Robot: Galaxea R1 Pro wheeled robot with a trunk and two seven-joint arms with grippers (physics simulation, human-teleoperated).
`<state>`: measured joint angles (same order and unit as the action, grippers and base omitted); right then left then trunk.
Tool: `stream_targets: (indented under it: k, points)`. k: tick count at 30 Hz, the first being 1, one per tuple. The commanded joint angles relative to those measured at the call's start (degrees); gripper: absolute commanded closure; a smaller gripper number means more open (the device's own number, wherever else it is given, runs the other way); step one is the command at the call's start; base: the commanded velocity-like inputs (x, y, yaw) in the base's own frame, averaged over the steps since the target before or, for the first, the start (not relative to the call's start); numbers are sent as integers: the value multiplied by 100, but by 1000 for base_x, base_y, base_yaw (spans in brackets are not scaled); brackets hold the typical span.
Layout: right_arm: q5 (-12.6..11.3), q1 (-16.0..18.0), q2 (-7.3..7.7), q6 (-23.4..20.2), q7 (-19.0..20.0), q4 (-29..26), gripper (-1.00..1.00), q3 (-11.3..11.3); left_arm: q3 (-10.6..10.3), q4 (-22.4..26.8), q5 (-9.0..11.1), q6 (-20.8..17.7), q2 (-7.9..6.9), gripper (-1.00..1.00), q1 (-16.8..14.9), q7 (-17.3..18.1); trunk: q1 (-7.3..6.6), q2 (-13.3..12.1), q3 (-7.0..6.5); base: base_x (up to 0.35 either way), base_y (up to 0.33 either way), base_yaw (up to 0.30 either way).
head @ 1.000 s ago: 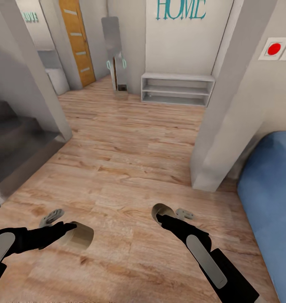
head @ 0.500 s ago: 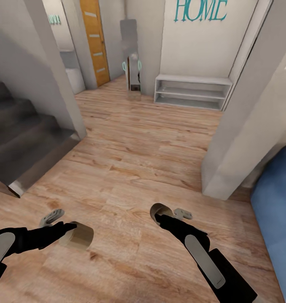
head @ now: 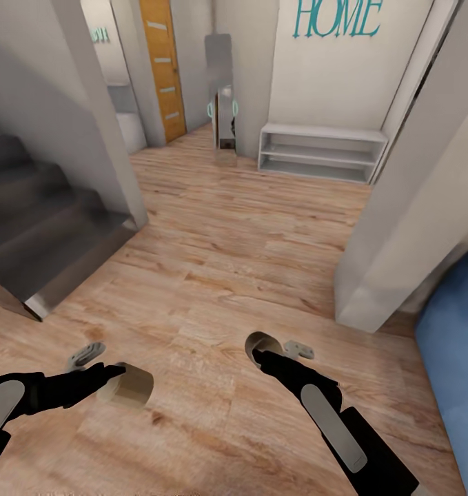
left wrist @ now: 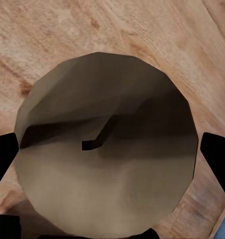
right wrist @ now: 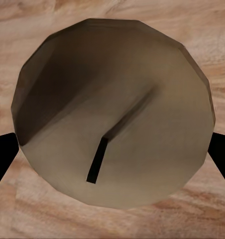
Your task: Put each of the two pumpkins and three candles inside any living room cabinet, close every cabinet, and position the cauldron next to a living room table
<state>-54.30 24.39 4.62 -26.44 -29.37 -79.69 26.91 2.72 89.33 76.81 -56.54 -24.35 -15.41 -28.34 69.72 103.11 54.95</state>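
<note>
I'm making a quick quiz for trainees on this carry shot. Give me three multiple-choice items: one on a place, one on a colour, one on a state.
1. Where is the low white shelf unit?
A. Against the wall under the HOME lettering
B. On the grey stairs
C. Beside the blue cushion

2. What colour is the door far down the hall?
A. Blue
B. Orange-brown
C. Black

3. What is the left pincer doing?
A. Hanging open
B. Pressing on the floor
C. Shut on a candle

Answers: 1 A, the shelf stands directly below the teal letters. 2 B, the door panel is orange-brown with pale stripes. 3 C, in the left wrist view the candle's pale top sits between the dark fingers; the right pincer likewise grips another candle.
</note>
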Motion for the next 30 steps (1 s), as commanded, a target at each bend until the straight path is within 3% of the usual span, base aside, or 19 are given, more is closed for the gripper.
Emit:
stream_targets:
  k: [1, 30]
  points:
    - [-49, 4, 7, 6, -51, -11, 100, 13, 1, 1, 61, -15, 0, 100, -6, -58, -1, 2, 4, 0, 0, 266]
    - [-19, 4, 4, 33, -51, 15, 100, 14, 1, -3, 63, -15, 9, 100, -6, -57, -1, 2, 4, 0, 0, 286]
